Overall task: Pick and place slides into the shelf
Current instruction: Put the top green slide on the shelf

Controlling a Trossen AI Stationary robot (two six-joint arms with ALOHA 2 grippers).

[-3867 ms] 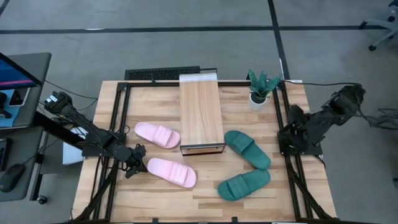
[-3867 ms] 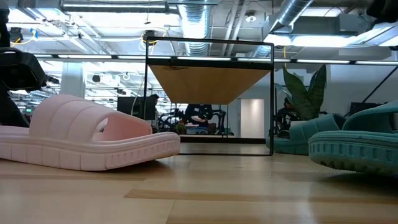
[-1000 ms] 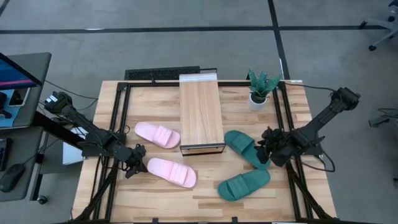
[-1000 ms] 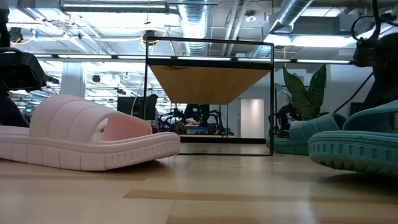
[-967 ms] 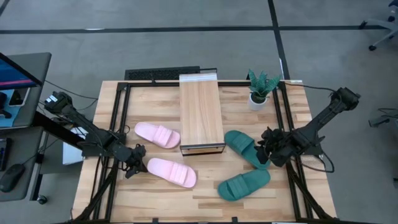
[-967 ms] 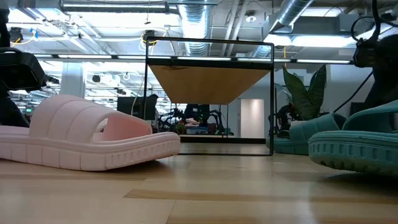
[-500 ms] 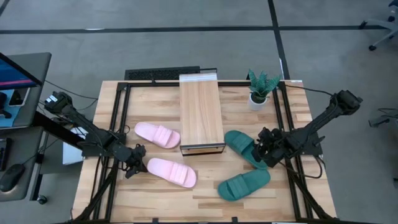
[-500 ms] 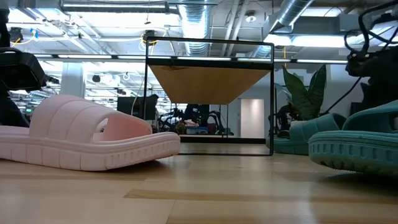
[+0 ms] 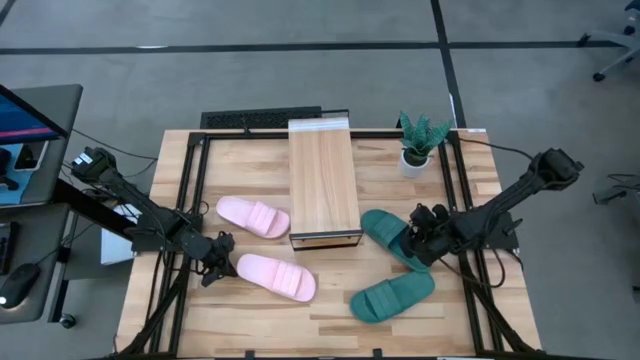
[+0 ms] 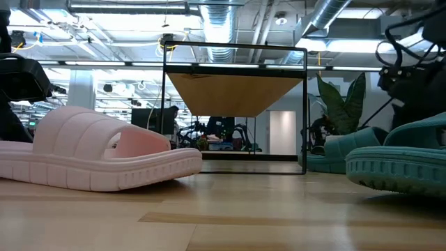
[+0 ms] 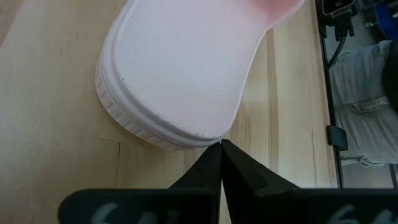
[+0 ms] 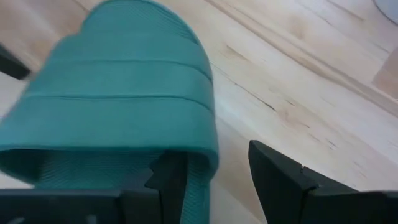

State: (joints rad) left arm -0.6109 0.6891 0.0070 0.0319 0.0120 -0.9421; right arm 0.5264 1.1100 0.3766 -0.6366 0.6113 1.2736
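The shelf (image 9: 324, 180) stands in the middle of the table, its wood top up. Two pink slides (image 9: 253, 216) (image 9: 276, 276) lie sole-down to its left, two teal slides (image 9: 397, 238) (image 9: 392, 296) to its right. My left gripper (image 9: 215, 257) is shut, its tips (image 11: 221, 147) right at the heel rim of the near pink slide (image 11: 186, 68). My right gripper (image 9: 415, 236) is open over the far teal slide (image 12: 118, 93). One of its fingers (image 12: 168, 180) stands over the footbed by the strap's edge, and the other (image 12: 277, 177) stands outside over the table. My left gripper's shut tips stand at the heel rim (image 11: 205, 140) of the near pink slide, coming slanted down from the table's left; I cannot tell whether they touch it. My right gripper's open fingers straddle the teal slide's side by the strap's edge (image 12: 208, 143); I cannot tell whether they touch it.
A small potted plant (image 9: 420, 142) stands at the far right, beside the shelf. A black metal frame (image 9: 195, 200) runs along the table's edges. Bare wood lies along the near edge (image 9: 250, 325). A monitor (image 9: 25, 110) stands off the table's left.
My right gripper has gone toward the table's left edge, from beside the far teal slide to over its strap. My left gripper and all the slides have stayed where they were.
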